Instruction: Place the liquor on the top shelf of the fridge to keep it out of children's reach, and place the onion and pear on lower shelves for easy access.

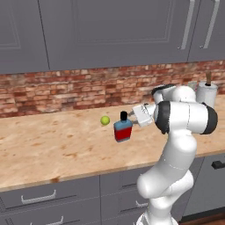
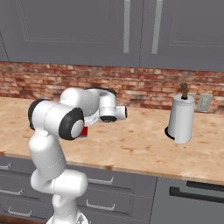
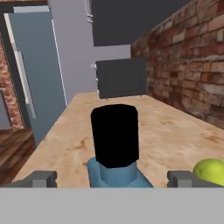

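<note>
Two tool (image 3: 114,178) fingers spread apart flanking squat blue-shouldered liquor (image 1: 123,128); round pear (image 1: 105,120) beside.

In the right base view we see just a red sliver of the liquor (image 2: 83,131) behind the arm. In the hand view, the pear (image 3: 211,172) right of it is cut by the edge.

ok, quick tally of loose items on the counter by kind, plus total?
Squat blue bottle with red label band and black cap: 1
Small round yellow-green pear: 1
White paper towel roll on its dark-based holder: 1
Total: 3
</note>
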